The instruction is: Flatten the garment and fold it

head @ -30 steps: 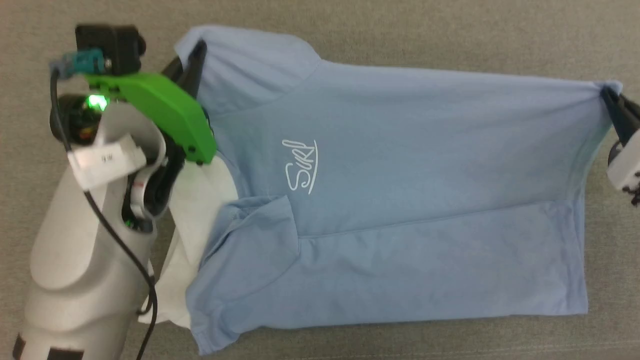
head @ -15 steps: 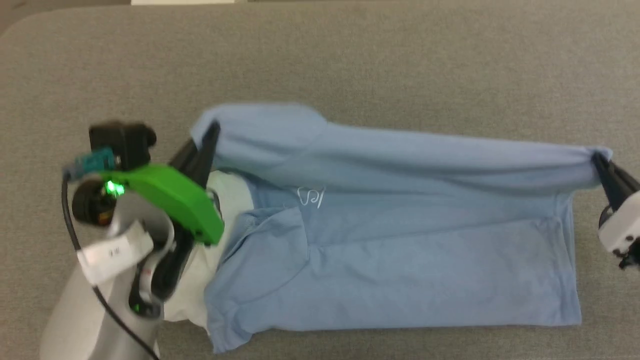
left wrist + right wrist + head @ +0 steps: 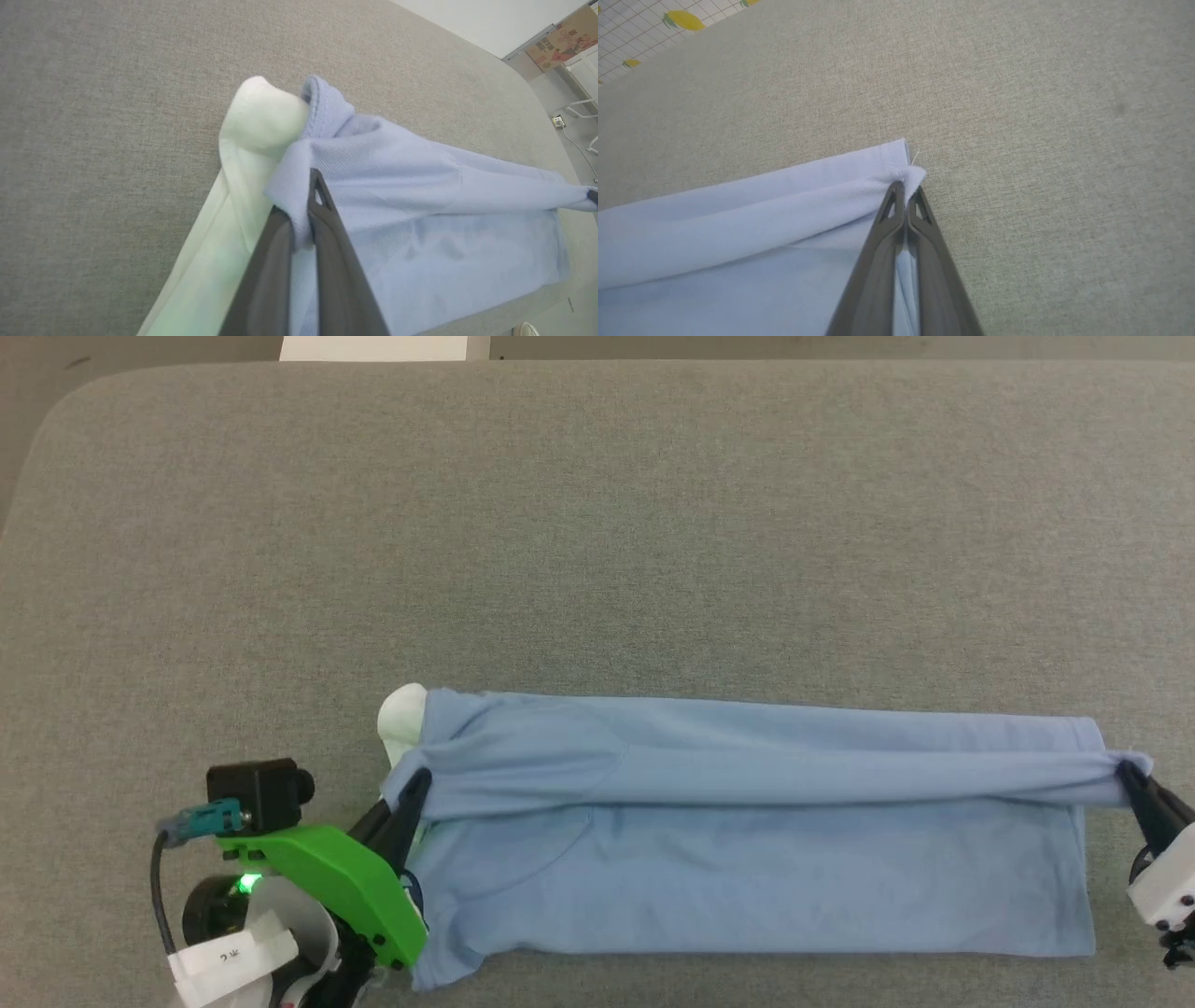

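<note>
Now the left gripper [image 3: 418, 782] and right gripper [image 3: 1124, 772], both clamped on the garment [image 3: 747, 868], have drawn its far edge nearward, folding it lengthwise.

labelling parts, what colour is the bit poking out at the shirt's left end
White. This fabric part shows clearest in the left wrist view, beside the light blue garment.

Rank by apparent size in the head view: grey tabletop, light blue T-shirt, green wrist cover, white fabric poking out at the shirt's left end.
1. grey tabletop
2. light blue T-shirt
3. green wrist cover, which is raised nearer the camera, so it probably looks bigger than it is
4. white fabric, only a small patch visible
</note>
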